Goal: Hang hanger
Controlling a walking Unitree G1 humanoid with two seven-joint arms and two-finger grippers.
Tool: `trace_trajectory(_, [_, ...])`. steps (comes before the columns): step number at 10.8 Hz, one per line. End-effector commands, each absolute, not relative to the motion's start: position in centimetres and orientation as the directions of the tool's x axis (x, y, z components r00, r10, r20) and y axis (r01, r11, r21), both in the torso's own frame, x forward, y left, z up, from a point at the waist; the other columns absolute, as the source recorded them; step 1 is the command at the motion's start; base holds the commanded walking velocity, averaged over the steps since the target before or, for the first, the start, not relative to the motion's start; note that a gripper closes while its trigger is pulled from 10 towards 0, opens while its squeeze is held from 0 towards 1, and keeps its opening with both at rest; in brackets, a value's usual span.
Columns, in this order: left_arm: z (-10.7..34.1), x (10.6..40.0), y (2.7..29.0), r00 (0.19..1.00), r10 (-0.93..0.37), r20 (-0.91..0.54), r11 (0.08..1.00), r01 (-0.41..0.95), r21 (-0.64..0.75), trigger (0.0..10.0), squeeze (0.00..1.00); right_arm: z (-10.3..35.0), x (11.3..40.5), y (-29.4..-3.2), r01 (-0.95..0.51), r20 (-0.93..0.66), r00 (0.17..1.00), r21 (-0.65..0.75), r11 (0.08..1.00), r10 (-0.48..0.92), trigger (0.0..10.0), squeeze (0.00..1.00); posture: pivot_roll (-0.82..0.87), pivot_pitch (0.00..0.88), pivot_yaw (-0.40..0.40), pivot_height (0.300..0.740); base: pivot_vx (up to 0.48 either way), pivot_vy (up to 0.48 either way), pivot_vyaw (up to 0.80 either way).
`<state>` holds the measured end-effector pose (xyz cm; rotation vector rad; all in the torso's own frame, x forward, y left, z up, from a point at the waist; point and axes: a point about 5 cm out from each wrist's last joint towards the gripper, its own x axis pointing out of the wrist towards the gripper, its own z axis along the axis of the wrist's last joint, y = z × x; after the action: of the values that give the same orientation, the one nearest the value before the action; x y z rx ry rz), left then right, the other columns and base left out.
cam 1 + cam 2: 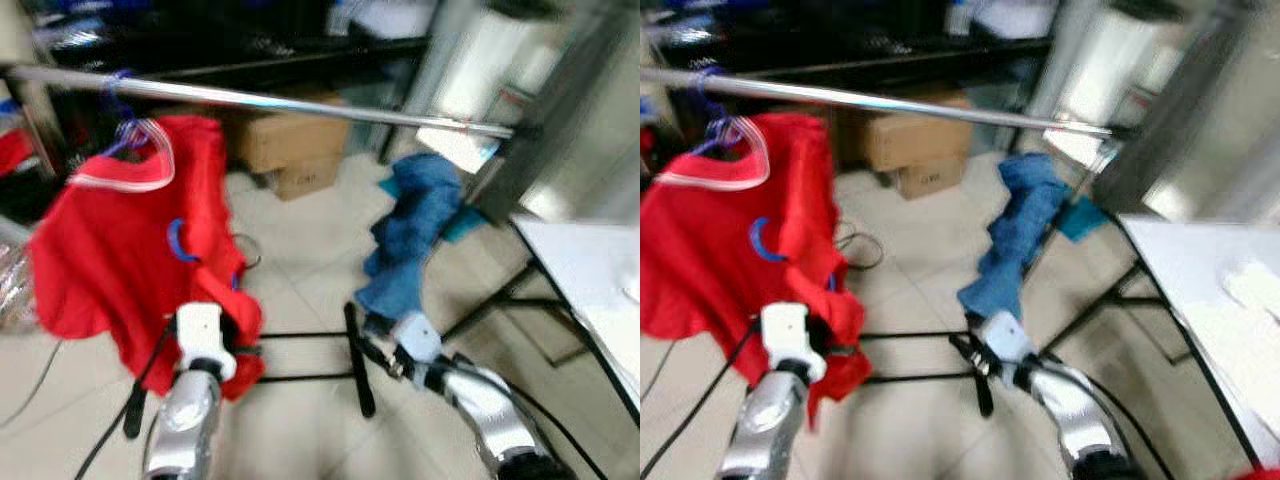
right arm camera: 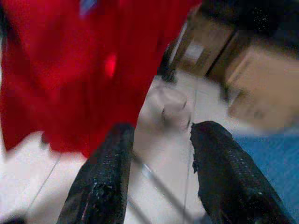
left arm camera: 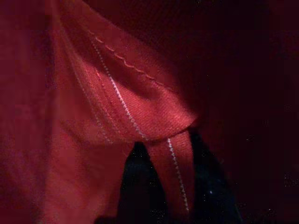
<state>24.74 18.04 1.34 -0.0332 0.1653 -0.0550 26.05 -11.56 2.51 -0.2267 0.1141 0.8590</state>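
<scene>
A red shirt (image 1: 120,250) hangs on a purple hanger (image 1: 125,130) whose hook sits over the silver rail (image 1: 300,102) near its left end. My left gripper (image 1: 240,345) is at the shirt's lower hem. In the left wrist view its fingers (image 3: 135,163) are open, with a fold of the red fabric (image 3: 154,116) between them. My right gripper (image 1: 375,352) is low, to the right of the shirt and below a blue cloth (image 1: 415,225). The right wrist view shows it (image 2: 163,135) open, with only floor between the fingers.
The blue cloth droops below the rail's right end. Black base bars (image 1: 355,365) of the rack lie on the tiled floor. Cardboard boxes (image 1: 290,145) stand behind the rail. A white table (image 1: 590,270) is at the right, and a dark shelf is at the back.
</scene>
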Motion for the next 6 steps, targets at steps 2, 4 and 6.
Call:
trace_trajectory(2, [2.37,25.83,16.61,0.989,-0.095,-0.116,0.995,0.090,-0.049,10.0,0.00,1.67,25.35,-13.44,-0.735,-0.235,0.676,-0.145,0.662,0.699,10.0,0.00,0.18,0.000,-0.144,0.740,0.446,0.000,0.00])
trace_trajectory(4, [2.54,25.99,16.55,0.989,-0.099,-0.110,0.994,0.095,-0.045,10.0,0.00,1.70,25.38,-13.38,-0.735,-0.232,0.676,-0.141,0.663,0.699,10.0,0.00,0.18,0.000,-0.144,0.740,0.446,0.000,0.00])
trace_trajectory(6, [2.70,26.15,16.49,0.990,-0.100,-0.103,0.994,0.096,-0.043,10.0,0.00,1.72,25.41,-13.43,-0.732,-0.229,0.679,-0.138,0.667,0.698,10.0,0.00,0.18,0.000,-0.146,0.740,0.446,0.000,0.00])
